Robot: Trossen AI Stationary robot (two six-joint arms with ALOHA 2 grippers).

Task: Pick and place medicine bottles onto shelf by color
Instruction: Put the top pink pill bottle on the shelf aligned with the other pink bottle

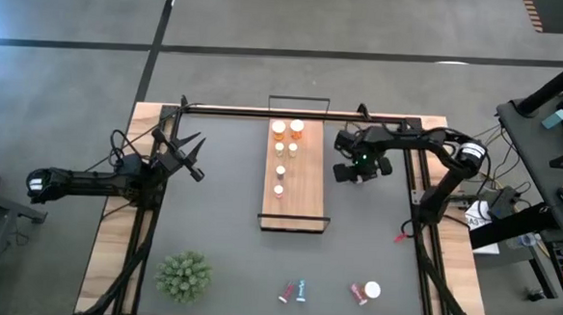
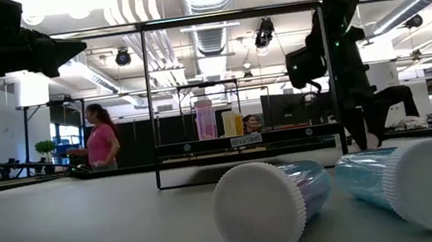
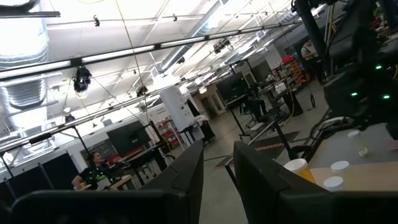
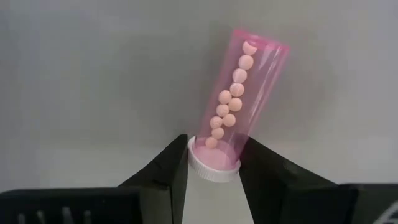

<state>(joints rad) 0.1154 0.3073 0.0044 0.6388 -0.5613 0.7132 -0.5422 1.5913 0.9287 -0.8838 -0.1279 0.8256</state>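
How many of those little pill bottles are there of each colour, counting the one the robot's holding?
Orange bottles: 2, on the shelf
Yellow bottles: 2, on the shelf
Pink-red bottles: 5, one in the right gripper
Teal bottles: 1
Colour hidden by the cap: 1
Total: 11

The shelf [image 1: 296,192] lies lengthwise at the middle of the counter [image 1: 220,231], with bottles [image 1: 287,129] standing on its far half. The right tool [image 1: 358,168] sits just right of the shelf; the left tool [image 1: 187,155] is well off to its left. Along the near edge, a plant [image 1: 184,274] stands left, two lying bottles [image 1: 294,292] centre, two more [image 1: 365,293] right.
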